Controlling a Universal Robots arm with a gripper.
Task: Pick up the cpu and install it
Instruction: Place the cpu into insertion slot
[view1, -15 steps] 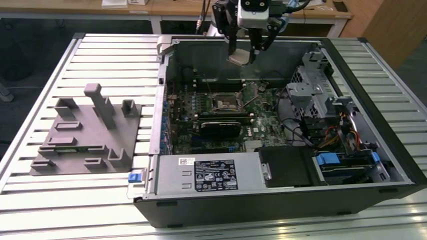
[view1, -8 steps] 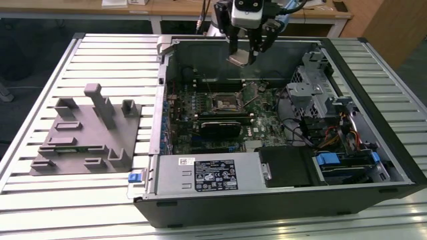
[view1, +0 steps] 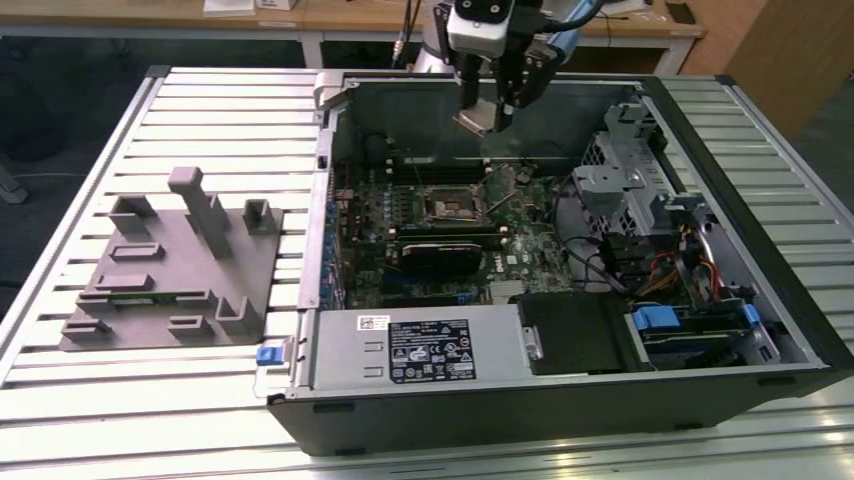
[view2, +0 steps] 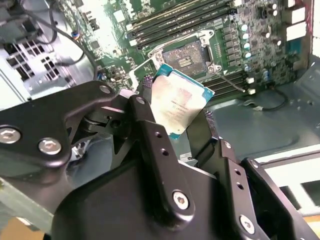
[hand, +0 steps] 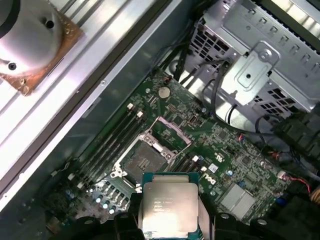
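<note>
The cpu (view2: 176, 105) (hand: 169, 207), a flat square chip with a silvery top and a teal edge, is clamped between the black fingers of my gripper (view2: 175, 120) (view1: 490, 112). In the exterior view the gripper hangs over the far wall of the open computer case (view1: 441, 425), a little above and behind the motherboard. The open socket frame (view1: 454, 208) (view2: 187, 55) (hand: 145, 161) lies bare on the green motherboard (hand: 235, 165), below and ahead of the held chip.
A grey fixture (view1: 167, 270) with upright posts lies on the slatted table (view1: 80, 420) at the exterior view's left. Memory slots (view2: 170, 22), a metal drive cage (view1: 641, 190) with cables and a labelled power supply (view1: 414, 345) crowd the case.
</note>
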